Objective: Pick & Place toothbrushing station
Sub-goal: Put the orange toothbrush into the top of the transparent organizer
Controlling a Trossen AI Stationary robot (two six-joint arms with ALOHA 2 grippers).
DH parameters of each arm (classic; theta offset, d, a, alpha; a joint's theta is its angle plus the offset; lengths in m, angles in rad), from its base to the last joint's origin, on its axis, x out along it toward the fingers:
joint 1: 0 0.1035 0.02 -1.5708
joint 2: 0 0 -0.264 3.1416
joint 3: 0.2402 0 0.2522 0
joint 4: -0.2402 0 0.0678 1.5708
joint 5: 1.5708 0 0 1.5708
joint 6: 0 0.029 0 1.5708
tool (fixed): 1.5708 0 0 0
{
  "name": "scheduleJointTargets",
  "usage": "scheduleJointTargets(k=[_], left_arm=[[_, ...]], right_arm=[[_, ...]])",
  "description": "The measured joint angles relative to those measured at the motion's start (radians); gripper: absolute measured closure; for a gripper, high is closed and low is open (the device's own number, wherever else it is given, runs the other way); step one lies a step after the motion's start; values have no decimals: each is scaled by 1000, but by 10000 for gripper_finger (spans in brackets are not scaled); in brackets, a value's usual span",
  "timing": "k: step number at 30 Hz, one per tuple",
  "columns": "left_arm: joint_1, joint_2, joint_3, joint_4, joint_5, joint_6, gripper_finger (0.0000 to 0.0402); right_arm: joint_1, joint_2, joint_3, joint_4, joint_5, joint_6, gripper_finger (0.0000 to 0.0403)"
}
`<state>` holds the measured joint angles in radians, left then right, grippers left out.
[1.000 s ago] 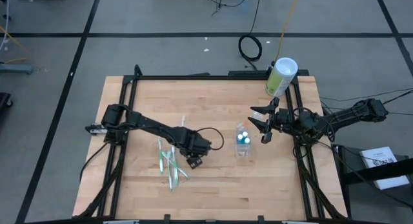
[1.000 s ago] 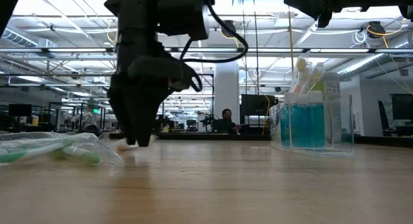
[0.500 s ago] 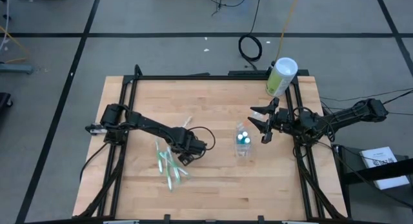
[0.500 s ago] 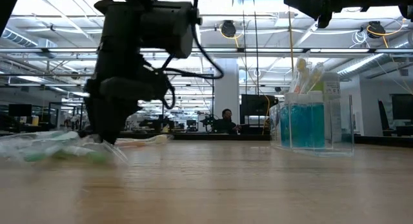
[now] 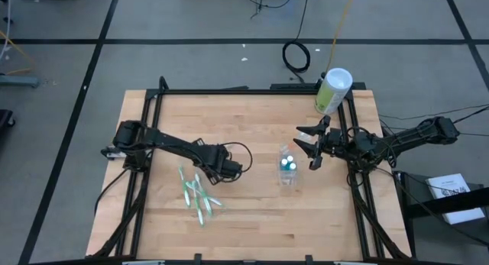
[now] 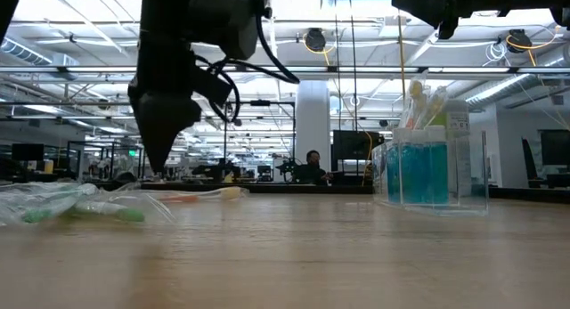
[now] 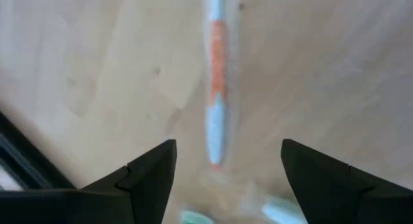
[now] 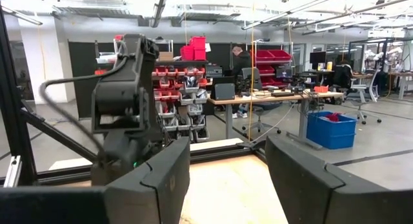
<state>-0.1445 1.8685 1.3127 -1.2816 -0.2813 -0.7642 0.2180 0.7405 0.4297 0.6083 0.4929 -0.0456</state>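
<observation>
One orange brush (image 7: pixel 215 88) lies under your open left hand (image 5: pixel 227 167), just off the pile (image 5: pixel 195 195) left of tabletop centre; straddle it squarely, drop, close. Cup (image 5: pixel 286 168) right of centre; right hand (image 5: pixel 312 149) open, waiting.

Overhead, table-level, two wrist-mounted views

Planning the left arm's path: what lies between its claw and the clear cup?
Only bare wood, in the high view, between the left claw and the cup.
</observation>
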Motion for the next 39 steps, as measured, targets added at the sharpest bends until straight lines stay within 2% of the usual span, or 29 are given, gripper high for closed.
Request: scheduleJointTargets(k=[4, 7, 12, 19, 27, 31, 39], left_arm=[[31, -42, -33, 80, -4, 123, 119], [64, -68, -90, 186, 39, 177, 119], [107, -78, -192, 253, 69, 198, 119], [110, -86, -316, 372, 120, 215, 119], [113, -86, -340, 419, 147, 218, 123], [113, -84, -340, 420, 166, 217, 162], [111, -81, -343, 475, 169, 224, 298]], right_arm=[[0, 0, 0, 0, 0, 0, 209], [0, 0, 0, -3, 0, 0, 209], [0, 0, 0, -18, 0, 3, 209], [0, 0, 0, -30, 0, 4, 209], [0, 0, 0, -30, 1, 8, 209], [0, 0, 0, -29, 2, 8, 209], [0, 0, 0, -29, 2, 8, 209]])
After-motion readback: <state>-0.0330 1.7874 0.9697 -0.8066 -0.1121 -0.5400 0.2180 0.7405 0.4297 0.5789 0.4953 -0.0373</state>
